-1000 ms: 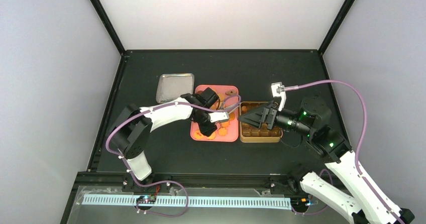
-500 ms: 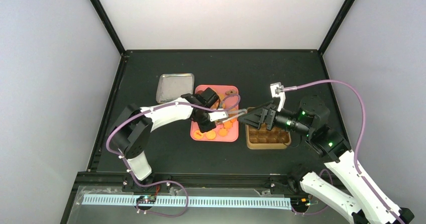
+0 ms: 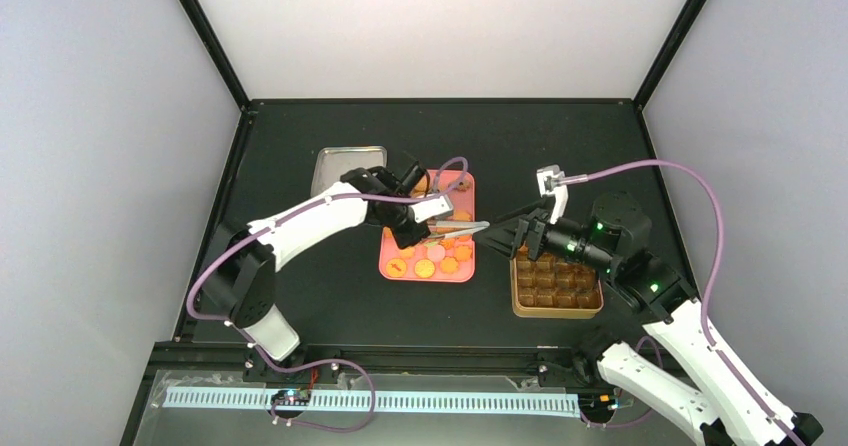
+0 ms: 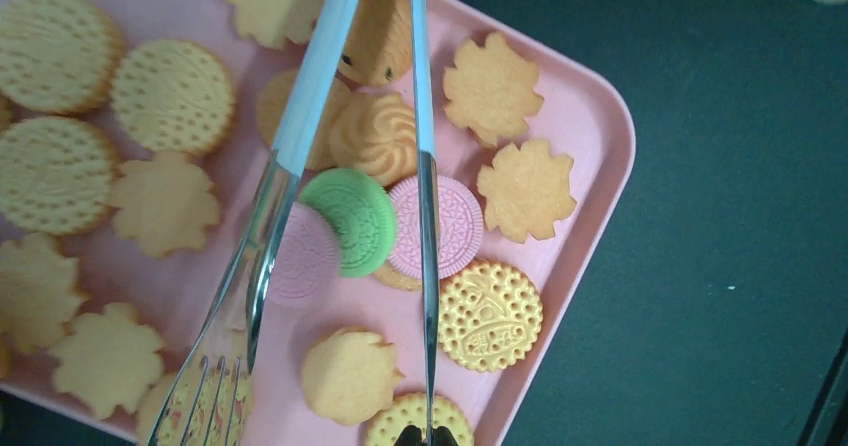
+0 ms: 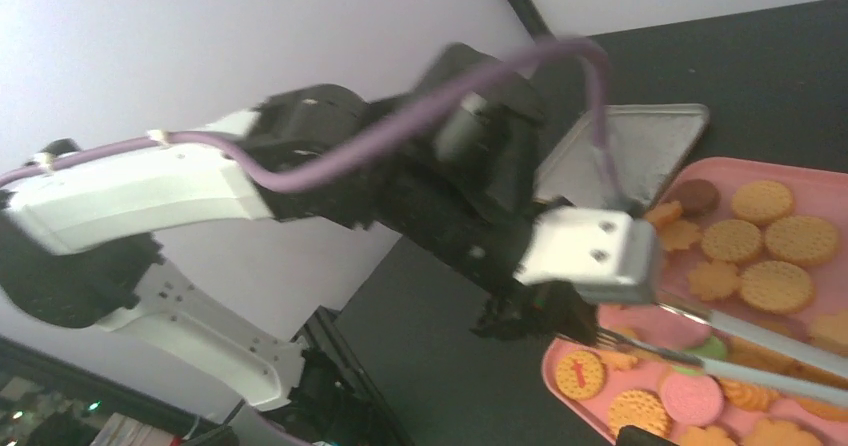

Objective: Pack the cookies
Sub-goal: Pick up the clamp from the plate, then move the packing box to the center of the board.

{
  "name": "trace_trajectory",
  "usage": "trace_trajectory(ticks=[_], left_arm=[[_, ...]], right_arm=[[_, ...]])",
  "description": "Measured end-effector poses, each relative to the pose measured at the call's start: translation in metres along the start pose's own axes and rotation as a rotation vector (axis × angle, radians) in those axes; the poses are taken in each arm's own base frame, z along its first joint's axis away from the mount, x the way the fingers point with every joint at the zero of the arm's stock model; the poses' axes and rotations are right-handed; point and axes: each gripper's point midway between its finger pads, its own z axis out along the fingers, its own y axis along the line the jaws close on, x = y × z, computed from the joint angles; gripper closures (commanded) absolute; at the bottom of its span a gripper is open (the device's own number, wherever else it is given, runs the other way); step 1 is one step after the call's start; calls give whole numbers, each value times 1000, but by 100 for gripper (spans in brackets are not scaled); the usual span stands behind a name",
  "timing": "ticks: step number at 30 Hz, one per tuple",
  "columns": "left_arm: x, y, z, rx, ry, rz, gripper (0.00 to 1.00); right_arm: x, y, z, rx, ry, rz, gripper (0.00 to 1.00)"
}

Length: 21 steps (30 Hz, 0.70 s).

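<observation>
Left gripper (image 3: 425, 231): clenched on the metal tongs (image 4: 425, 196).
Right gripper (image 3: 494, 232): fingers spread wide, gripping nothing, just beside the far end of the tongs.
Cookies (image 4: 170, 96): on the pink tray (image 4: 585, 111), below the tongs.
Green cookie (image 4: 350, 221): tilted, between the two tong arms, leaning on pink cookies.
Gold tin (image 3: 557, 314): right of the tray.
Writing: only pressed patterns on the biscuits, not readable.

On the black table (image 3: 560, 146), the pink rectangular plastic tray (image 4: 592, 131) sat in the middle before me, the small round cookies (image 4: 490, 316) lying on it. Long metal tongs (image 4: 425, 196) hung over its right half. The silver metal lid (image 3: 335, 169) lay just behind it to the left, and the gold compartment tin (image 3: 558, 313) lay to its right, nearer me.
</observation>
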Motion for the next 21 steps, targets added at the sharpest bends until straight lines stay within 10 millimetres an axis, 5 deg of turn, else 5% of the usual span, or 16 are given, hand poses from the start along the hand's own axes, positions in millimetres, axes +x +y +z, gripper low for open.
trace_trajectory(ticks=[3,6,13,21], left_arm=[[-6,8,-16,4,-43,-44,98],[-4,16,-28,29,-63,-104,98],[-8,35,-64,70,-138,-208,98],[-28,25,-125,77,-271,-183,98]], right_arm=[[3,-21,2,105,5,13,2],[11,-65,8,312,41,54,6],[85,-171,1,737,238,146,26],[127,-212,-2,878,360,166,48]])
